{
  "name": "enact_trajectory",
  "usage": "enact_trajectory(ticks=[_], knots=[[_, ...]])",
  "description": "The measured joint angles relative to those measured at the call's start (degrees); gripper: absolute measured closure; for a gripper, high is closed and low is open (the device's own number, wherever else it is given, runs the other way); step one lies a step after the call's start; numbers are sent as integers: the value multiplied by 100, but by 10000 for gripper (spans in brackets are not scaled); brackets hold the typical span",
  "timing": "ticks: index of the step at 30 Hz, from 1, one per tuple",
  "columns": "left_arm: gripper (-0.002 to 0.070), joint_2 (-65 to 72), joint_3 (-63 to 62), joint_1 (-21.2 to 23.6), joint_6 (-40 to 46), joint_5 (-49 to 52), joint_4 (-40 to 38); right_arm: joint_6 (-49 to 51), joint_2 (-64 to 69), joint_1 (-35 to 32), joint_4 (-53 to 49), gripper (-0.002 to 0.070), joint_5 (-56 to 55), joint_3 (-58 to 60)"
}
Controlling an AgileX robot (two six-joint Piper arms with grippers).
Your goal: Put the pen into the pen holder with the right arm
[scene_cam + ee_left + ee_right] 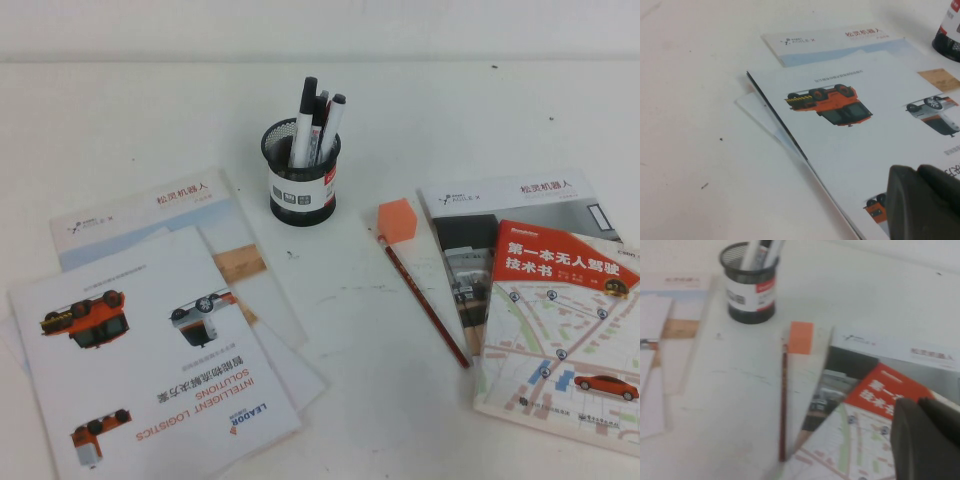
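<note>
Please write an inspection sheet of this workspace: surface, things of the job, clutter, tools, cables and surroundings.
Surface: white table with small dark specks and faint marks.
Job's things: black mesh pen holder stands upright at centre rear; white pen with black cap already stands in it, beside other pens.
Clutter: brochures stacked on the robot's left; booklets on its right; dark red pencil lies flat beside an orange block.
Tools: left tool hangs over the brochures; right tool over the booklets; neither holds anything that can be seen, and neither arm shows in the high view.
Cables: nothing seen.
Surroundings: plain white wall behind the table.
</note>
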Motion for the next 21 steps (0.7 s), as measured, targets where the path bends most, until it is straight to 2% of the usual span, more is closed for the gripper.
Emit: enact_trajectory(ticks=[5, 15, 21], knots=[[677, 0, 0, 0, 0, 0, 0, 0, -705, -613, 3, 695, -238, 641], [677, 0, 0, 0, 0, 0, 0, 4, -2655, -2341, 305, 695, -1384, 2594], [678, 0, 0, 0, 0, 0, 0, 13, -3026, -2734, 342, 695, -1613, 3072]])
